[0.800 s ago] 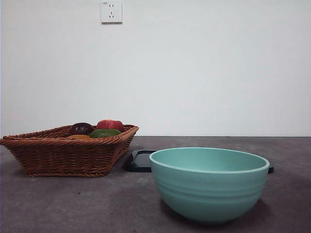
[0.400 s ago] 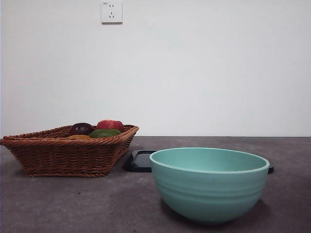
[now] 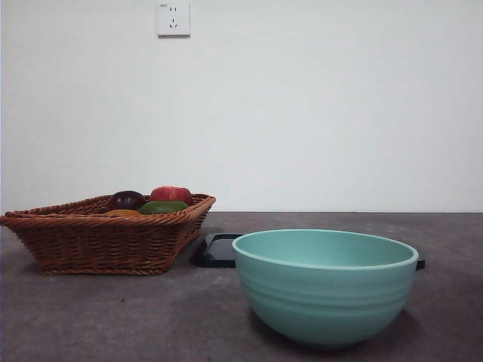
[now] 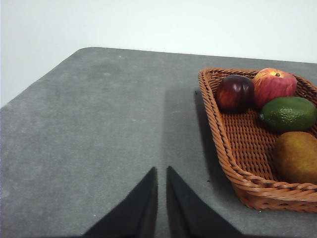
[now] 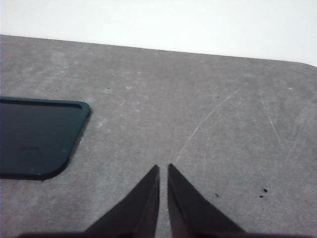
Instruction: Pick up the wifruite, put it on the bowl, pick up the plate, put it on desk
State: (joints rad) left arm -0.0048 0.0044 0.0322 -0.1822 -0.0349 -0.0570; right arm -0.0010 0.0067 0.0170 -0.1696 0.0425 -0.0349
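A: Front view first, quick. Mint-green bowl (image 3: 325, 285) stands near on the desk (image 3: 113, 317), nothing visible inside it from this low angle. Behind it a dark flat plate (image 3: 217, 250), partly hidden by the bowl. Wicker basket (image 3: 98, 241) off to one side, apart from the bowl.

B: Fruit?

A: Dark purple fruit (image 3: 126, 200), red fruit (image 3: 171, 194), green fruit (image 3: 163, 207) poke over the basket rim, and a sliver of the wifruite (image 3: 122, 213) just shows. Wall socket (image 3: 173, 18) up top. No arm in this view.

B: Left wrist?

A: Left gripper (image 4: 161, 172) hangs over bare desk beside the basket (image 4: 233, 163), jaws pressed nearly together, holding nothing. The wifruite (image 4: 296, 157) lies in the basket, next to the green fruit (image 4: 288, 113); purple fruit (image 4: 235, 92) and red fruit (image 4: 275, 85) sit farther along (touching each other).

B: Right wrist?

A: Right gripper (image 5: 163, 170) over bare scratched desk (image 5: 223, 124), jaws clenched to a thin slit, empty. Corner of the dark plate (image 5: 34, 136) lies near it, not touching.
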